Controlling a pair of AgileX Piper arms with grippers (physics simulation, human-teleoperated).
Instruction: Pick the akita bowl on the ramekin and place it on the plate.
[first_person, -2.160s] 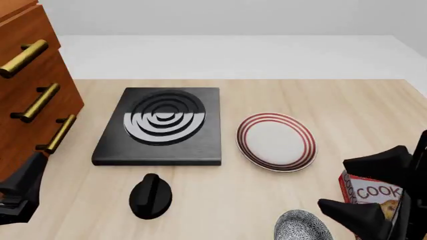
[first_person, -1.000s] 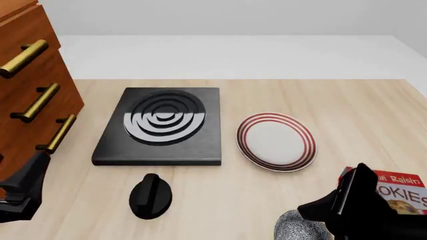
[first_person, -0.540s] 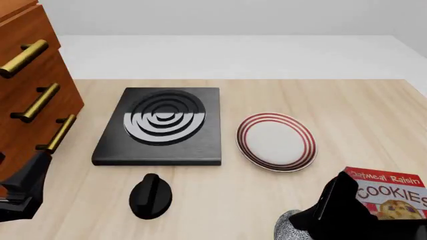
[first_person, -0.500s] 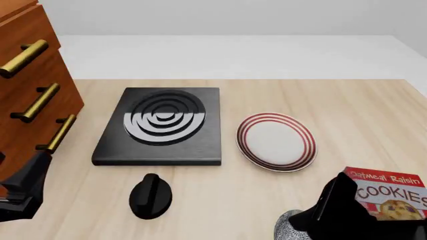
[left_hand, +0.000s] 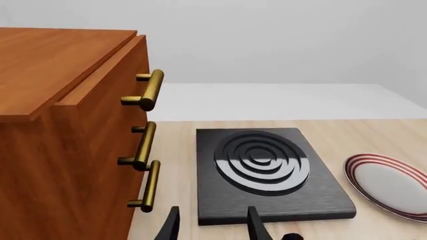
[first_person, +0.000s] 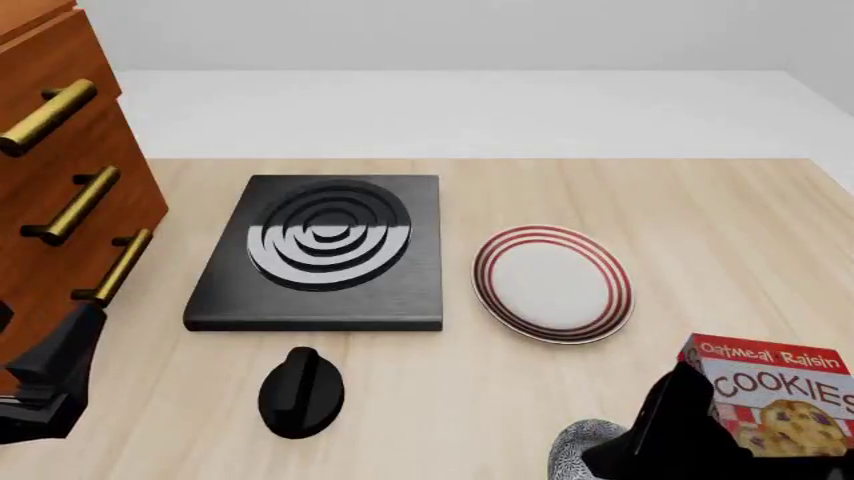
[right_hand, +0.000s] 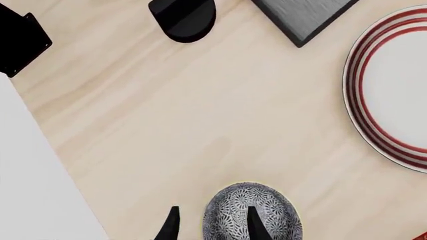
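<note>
Our right pincer (right_hand: 210, 224) stands open over the akita bowl (right_hand: 252, 212), one fingertip (right_hand: 254, 222) above the bowl's inside, the other outside its rim, gripping nothing yet. Ahead of it lies the plate (first_person: 551, 283). Our left pincer (left_hand: 212, 225) hangs open beside the drawer cabinet (left_hand: 63, 130).

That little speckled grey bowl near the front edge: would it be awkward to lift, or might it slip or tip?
The akita bowl looks rigid and domed, so it probably won't flex. Its rounded, smooth-looking side may slip unless the right gripper straddles the rim. It looks small next to the plate, so likely light.
</note>
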